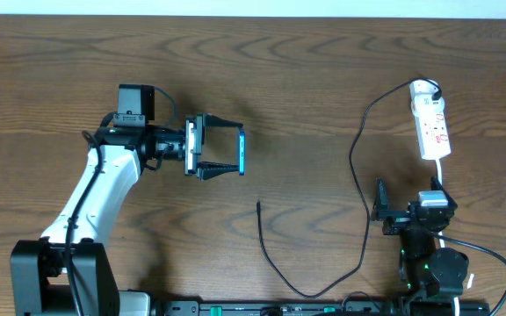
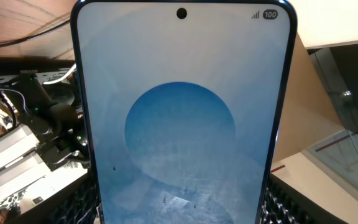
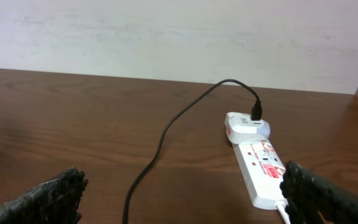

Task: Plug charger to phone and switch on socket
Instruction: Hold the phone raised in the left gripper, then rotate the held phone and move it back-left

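On the left half of the wooden table [image 1: 323, 53], my left gripper [image 1: 238, 147] has its fingers closed on the phone [image 1: 242, 151], which they clamp at their tips. From overhead I see the phone only edge-on, as a thin blue strip. On the left wrist feed its lit blue screen with the round pattern faces the camera and fills most of the picture.

My right gripper [image 3: 182, 174] sits at the lower right with its fingers spread wide and nothing between them. It faces the power strip [image 1: 433, 123], which lies near the far right of the table. The charger cable [image 1: 355, 158] leaves a white adapter [image 3: 247, 124] plugged into the strip's far end, runs toward me and loops along the near edge. Its connector tip [image 1: 259, 205] lies loose on the wood, nearer to me than the phone and apart from it. I cannot tell the switch position on the strip.
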{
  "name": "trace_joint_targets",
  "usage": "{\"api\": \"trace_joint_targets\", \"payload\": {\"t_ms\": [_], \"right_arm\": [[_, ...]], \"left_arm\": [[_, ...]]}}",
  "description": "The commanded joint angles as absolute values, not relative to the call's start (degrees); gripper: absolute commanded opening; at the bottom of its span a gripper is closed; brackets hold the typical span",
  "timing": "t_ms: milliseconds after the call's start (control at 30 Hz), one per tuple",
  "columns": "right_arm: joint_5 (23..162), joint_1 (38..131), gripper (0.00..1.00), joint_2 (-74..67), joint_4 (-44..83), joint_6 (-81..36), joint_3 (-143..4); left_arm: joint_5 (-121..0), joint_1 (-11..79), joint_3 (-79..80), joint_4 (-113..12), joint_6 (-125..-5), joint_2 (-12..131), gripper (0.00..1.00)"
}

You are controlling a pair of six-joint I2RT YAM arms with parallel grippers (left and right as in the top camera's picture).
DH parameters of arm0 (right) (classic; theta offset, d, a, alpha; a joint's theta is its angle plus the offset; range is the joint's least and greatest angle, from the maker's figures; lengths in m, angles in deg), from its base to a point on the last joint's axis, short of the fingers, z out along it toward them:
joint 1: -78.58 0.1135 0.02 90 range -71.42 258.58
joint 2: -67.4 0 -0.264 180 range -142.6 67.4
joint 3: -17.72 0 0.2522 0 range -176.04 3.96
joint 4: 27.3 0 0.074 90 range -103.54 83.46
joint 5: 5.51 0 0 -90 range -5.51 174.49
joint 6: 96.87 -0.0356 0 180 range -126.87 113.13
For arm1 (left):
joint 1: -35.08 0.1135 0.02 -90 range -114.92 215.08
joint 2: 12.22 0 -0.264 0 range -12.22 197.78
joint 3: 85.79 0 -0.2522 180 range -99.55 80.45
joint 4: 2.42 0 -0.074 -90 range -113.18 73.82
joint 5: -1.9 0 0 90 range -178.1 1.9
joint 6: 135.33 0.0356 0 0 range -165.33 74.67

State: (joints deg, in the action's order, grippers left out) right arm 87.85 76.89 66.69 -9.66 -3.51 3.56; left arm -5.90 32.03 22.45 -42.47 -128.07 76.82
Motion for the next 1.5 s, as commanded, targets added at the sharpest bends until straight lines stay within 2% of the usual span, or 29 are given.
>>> {"api": "trace_joint_targets", "payload": {"t_ms": [0, 500, 800, 1033, 1233, 1467], "right_arm": [[87.7, 77.1, 0.99, 67.0, -9.4, -4.3, 3.6], [87.7, 77.1, 0.99, 67.0, -9.4, -4.3, 3.6], [87.7, 77.1, 0.99, 67.0, -9.4, -4.3, 3.6], [87.7, 77.1, 0.99, 67.0, -9.4, -4.3, 3.6], [87.7, 77.1, 0.99, 67.0, -9.4, -4.3, 3.6], [87.7, 77.1, 0.99, 67.0, -9.4, -4.3, 3.6]], "left_arm": [[-3.3, 32.2, 20.5, -42.2, -128.8, 75.5, 0.07], [-4.2, 32.2, 20.5, -42.2, -127.5, 75.5, 0.07], [-12.4, 32.2, 20.5, -42.2, -124.7, 75.5, 0.08], [-21.9, 32.2, 20.5, -41.5, -116.2, 75.5, 0.07], [-25.0, 32.2, 20.5, -33.4, -109.3, 75.5, 0.07], [-26.6, 32.2, 20.5, -23.3, -108.5, 75.5, 0.07]]}}
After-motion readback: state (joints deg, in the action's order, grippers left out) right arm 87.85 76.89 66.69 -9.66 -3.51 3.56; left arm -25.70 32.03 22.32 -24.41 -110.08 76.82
